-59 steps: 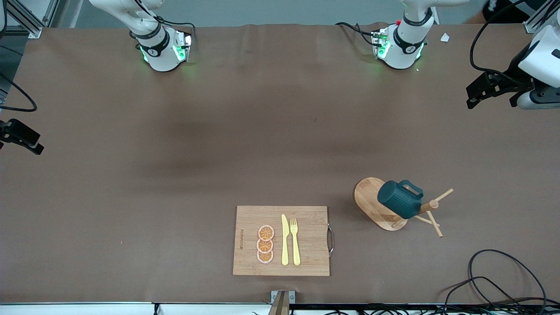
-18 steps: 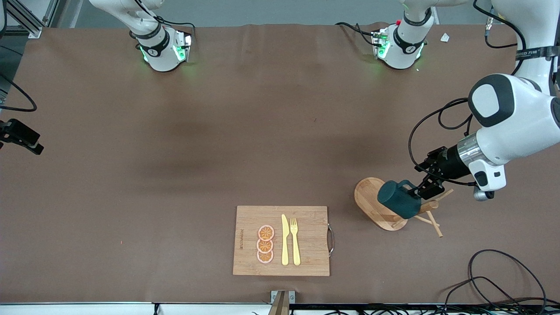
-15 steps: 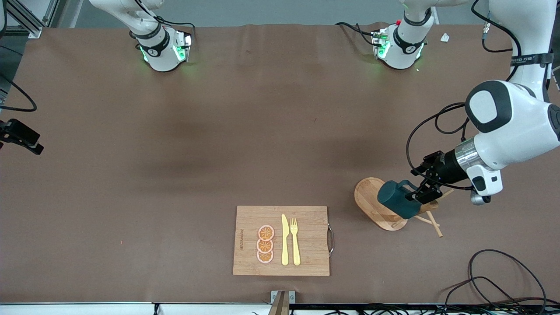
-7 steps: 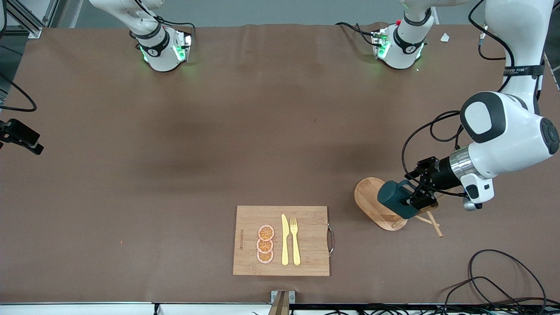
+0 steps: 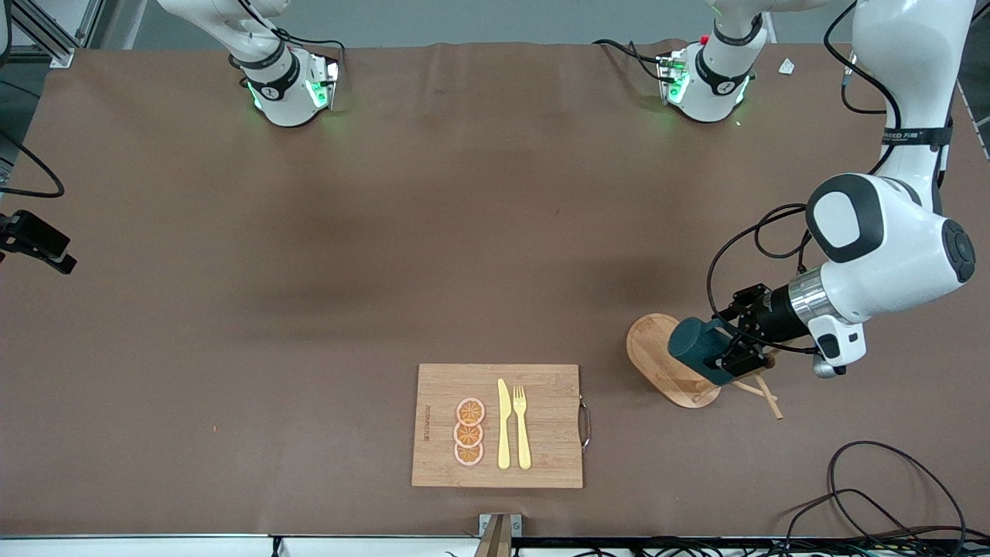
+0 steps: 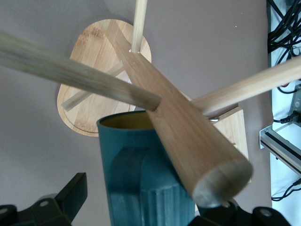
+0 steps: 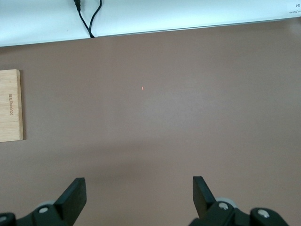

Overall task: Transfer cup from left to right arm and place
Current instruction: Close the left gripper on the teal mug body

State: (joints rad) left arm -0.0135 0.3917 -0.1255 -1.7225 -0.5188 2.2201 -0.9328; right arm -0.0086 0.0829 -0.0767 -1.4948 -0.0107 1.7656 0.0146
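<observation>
While the right tool waits wide, the left tool straddles the cup, unclosed.

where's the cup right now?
The cup hangs on the wooden mug tree toward the left arm's end, the open left gripper around it.

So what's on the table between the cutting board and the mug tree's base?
Nothing: the front view shows only bare brown table between the cutting board and the mug tree's base.
</observation>
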